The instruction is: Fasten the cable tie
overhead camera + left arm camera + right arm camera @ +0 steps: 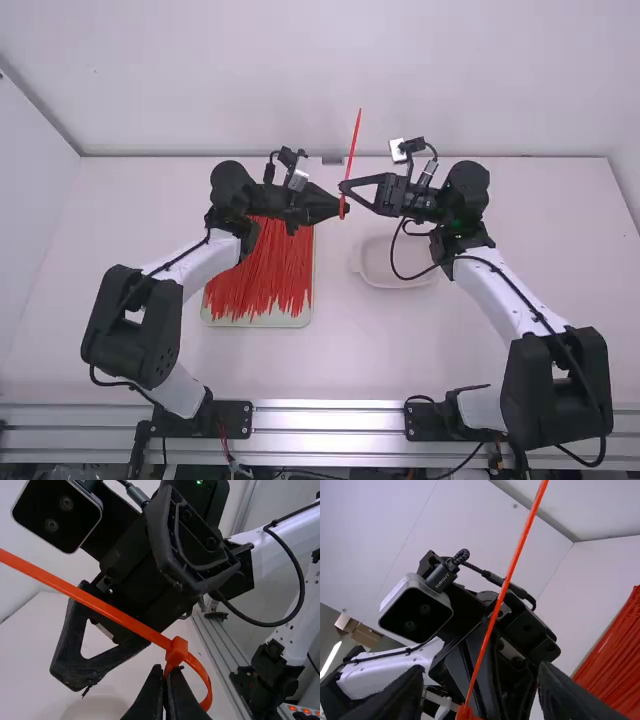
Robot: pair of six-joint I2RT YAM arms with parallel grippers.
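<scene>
- The left gripper (333, 207) is shut tight on the red cable tie (353, 148), up near the far corner of the tray (258, 322).
- The right gripper (348, 189) is partly open, with the tie between its fingers.

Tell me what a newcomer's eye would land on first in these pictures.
A single red cable tie stands out, held in the air over the middle of the table where the left pincer and the right pincer meet, its tail pointing up. In the left wrist view it is looped through its own head, with the left pincer shut on the loop. Below the left arm, a dense heap of red ties lies on a tray.
</scene>
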